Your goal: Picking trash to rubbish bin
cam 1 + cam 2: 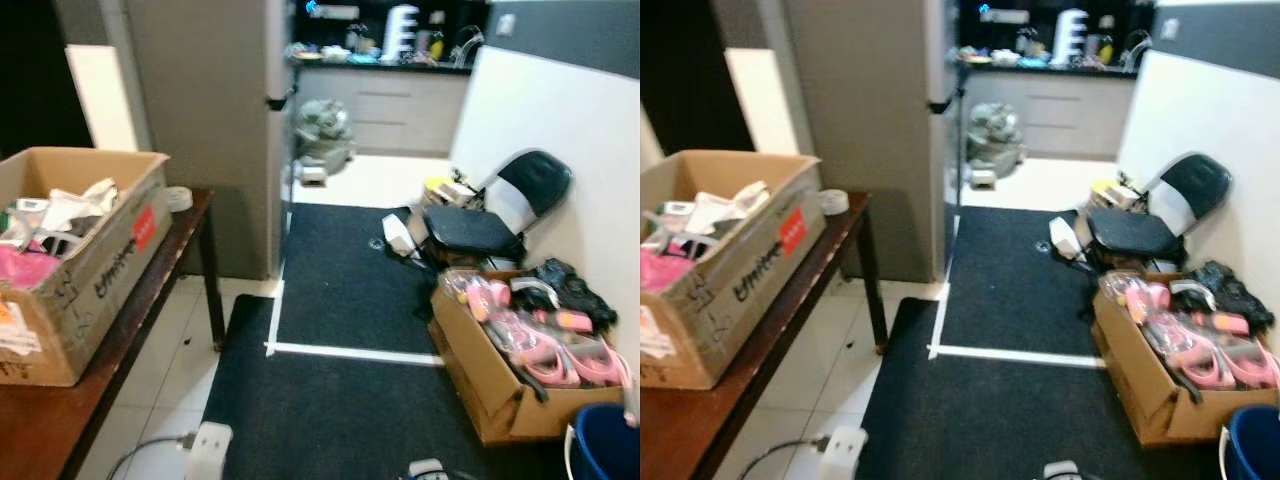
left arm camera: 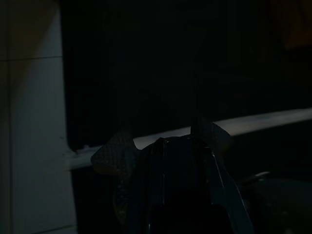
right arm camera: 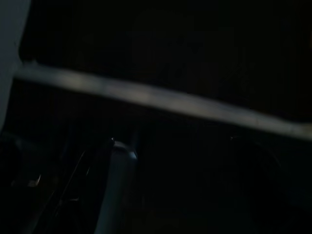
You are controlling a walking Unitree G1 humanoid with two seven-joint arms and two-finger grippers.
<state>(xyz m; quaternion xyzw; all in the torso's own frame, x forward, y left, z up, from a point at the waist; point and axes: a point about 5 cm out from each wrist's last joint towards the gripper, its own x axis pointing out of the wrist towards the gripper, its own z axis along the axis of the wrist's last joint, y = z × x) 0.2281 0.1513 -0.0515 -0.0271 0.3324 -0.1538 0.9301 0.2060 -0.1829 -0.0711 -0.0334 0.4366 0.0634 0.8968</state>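
Dark carpet (image 1: 340, 400) meets white tape (image 2: 195, 131) beneath the left gripper (image 2: 187, 146), its grip indiscernible.

Our left gripper (image 2: 187, 161) hangs low in deep shade, its two black fingers (image 2: 146, 185) drawn close together. Our right gripper's state we cannot make out in the dark.

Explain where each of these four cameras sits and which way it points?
Left eye: head, looking down the room at cardboard box on wooden table; no body.
Right eye: the same scene, sharing folding chair and blue bin.
Left wrist: on the arm, along left gripper, dark floor.
Right wrist: too dark; shares that pale strip.
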